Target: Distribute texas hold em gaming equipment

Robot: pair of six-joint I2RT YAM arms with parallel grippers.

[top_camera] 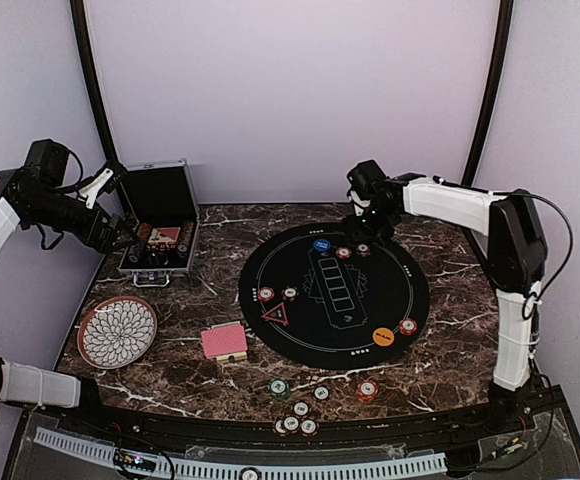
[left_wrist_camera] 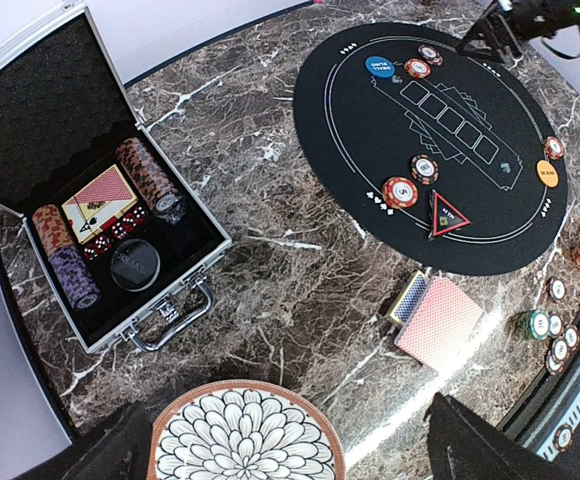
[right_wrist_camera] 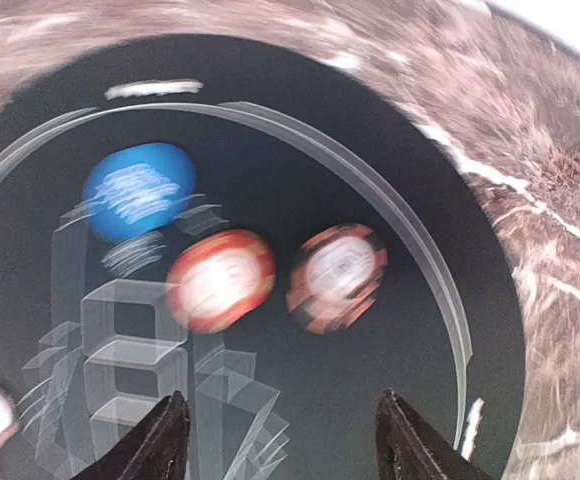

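A round black mat [top_camera: 335, 300] carries a blue disc [top_camera: 321, 245], an orange disc [top_camera: 383, 336], a red triangle [top_camera: 276, 314] and several striped chips. My right gripper [top_camera: 366, 226] hovers open over the mat's far edge. In its wrist view the right gripper [right_wrist_camera: 282, 400] has nothing between its fingers, and two red chips [right_wrist_camera: 220, 280] [right_wrist_camera: 337, 277] lie on the mat just ahead, beside the blue disc [right_wrist_camera: 138, 190]. A red-backed card deck [top_camera: 224, 341] lies left of the mat. Loose chips [top_camera: 300, 408] sit near the front edge. My left gripper [top_camera: 120, 232] is open and empty, held high beside the case; from its wrist view the left gripper [left_wrist_camera: 288, 405] looks down on the plate.
An open silver case [top_camera: 160, 225] at the back left holds chip stacks [left_wrist_camera: 148, 172], cards and dice. A patterned round plate [top_camera: 117, 332] sits at the front left. The marble table's [top_camera: 440, 360] curved front edge has a white rail below it.
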